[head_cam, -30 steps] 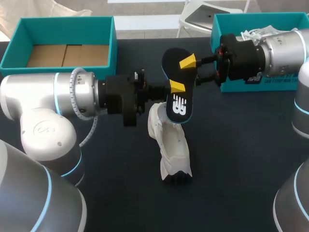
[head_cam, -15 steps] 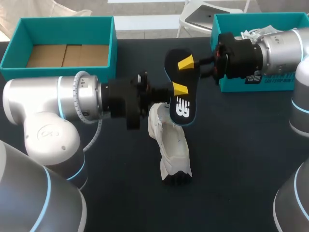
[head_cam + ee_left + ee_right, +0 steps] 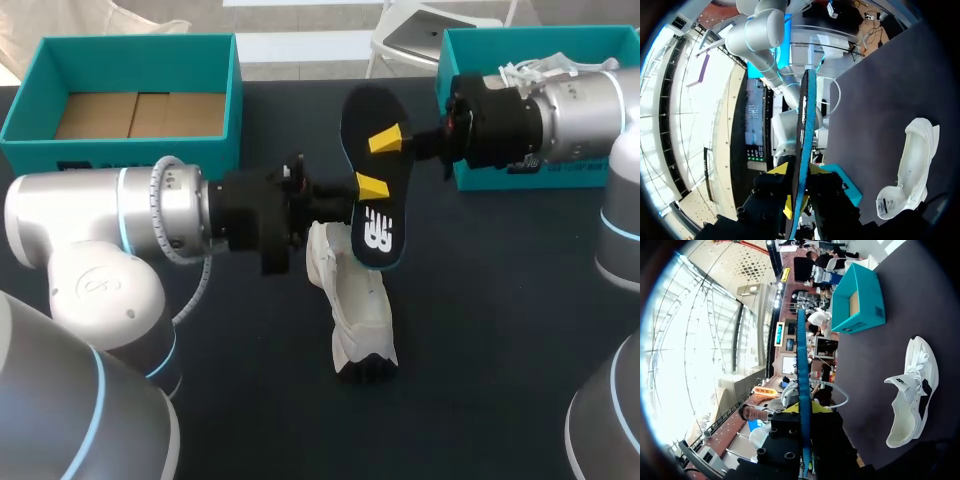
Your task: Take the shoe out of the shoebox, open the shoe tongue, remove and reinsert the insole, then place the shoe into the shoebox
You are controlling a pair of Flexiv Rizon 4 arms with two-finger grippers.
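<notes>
Both the left gripper (image 3: 796, 176) and the right gripper (image 3: 804, 411) are pinched nearly closed on the black insole (image 3: 375, 225), held between each pair of jaws above the white shoe (image 3: 355, 300) lying beneath, so reinsertion likely needs its lower end steered into the shoe's mouth before the right gripper lets go.

This looks like an exhibition hall. The left arm (image 3: 90, 230) and right arm (image 3: 580, 95) meet over a black table (image 3: 480, 350). A teal shoebox (image 3: 130, 42) sits at its far left corner.

Left arm (image 3: 95, 230), right arm (image 3: 590, 95): silver-white shells, blue joint rings, black wrists; grey cable (image 3: 196, 290) on left.
</notes>
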